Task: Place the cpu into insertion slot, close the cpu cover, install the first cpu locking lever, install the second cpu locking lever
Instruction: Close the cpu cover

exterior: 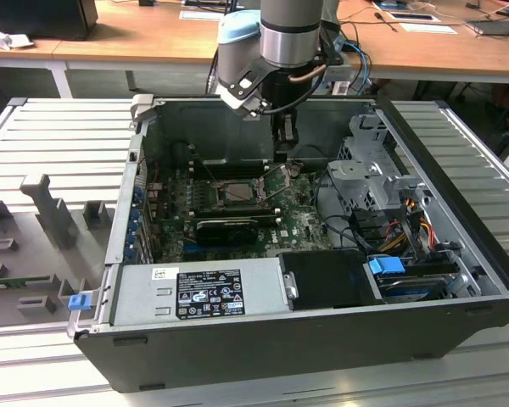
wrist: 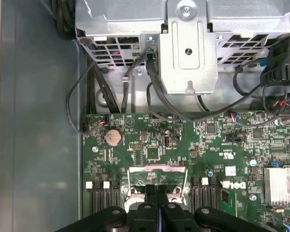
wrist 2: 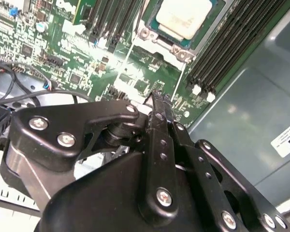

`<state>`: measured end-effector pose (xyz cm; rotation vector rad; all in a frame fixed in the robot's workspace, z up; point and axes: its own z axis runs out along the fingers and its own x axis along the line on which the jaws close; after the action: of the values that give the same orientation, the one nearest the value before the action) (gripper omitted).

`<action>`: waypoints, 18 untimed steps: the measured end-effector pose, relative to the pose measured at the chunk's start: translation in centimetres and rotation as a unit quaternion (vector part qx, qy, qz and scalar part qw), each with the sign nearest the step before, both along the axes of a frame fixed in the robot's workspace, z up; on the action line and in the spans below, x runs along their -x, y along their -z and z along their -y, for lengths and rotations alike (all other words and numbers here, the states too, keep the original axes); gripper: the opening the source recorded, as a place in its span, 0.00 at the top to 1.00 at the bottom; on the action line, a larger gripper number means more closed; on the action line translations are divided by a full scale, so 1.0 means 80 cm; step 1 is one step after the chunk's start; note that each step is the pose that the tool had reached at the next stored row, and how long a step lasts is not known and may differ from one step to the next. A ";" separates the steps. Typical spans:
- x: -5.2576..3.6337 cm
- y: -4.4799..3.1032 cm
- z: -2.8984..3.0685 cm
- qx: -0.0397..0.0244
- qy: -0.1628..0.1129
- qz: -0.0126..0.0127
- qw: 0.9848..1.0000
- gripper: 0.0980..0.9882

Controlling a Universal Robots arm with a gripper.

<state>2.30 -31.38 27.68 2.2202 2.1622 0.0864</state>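
Note:
The cpu point(exterior: 236, 193) lies flat in the insertion slot point(exterior: 214, 200) on the green motherboard, and its pale metal top point(wrist 2: 183, 17) shows in the second wrist view. The cpu cover point(wrist 2: 150, 35) is open, a thin metal frame raised off the chip. The cover's two thin sides run out from the socket toward my gripper. The gripper point(exterior: 286, 155) hangs inside the case just beyond the socket's far right corner in the exterior view. Its fingers point(wrist: 150, 193) are pressed together, with the tips point(wrist 2: 157, 96) at the free end of the open cover. I see nothing between them.
A metal drive cage point(exterior: 369, 174) with bundled cables point(wrist: 135, 77) stands to the right of the gripper. Long black memory slots point(wrist 2: 232, 48) flank the socket. A black graphics card point(exterior: 225, 227) and the power supply point(exterior: 204, 292) lie toward the case front. A finned heat sink point(wrist: 282, 186) sits on the board.

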 end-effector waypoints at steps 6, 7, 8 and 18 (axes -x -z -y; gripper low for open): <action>-0.006 0.0003 0.0003 0.000 0.000 0.000 1.000 0.99; -0.007 0.0004 0.0003 0.000 0.000 0.000 1.000 0.99; -0.008 0.0004 0.0003 0.000 0.000 0.000 1.000 0.99; -0.018 0.0006 0.0003 0.000 0.000 0.000 1.000 0.99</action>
<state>3.74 -31.41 27.63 2.2202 2.1623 0.0864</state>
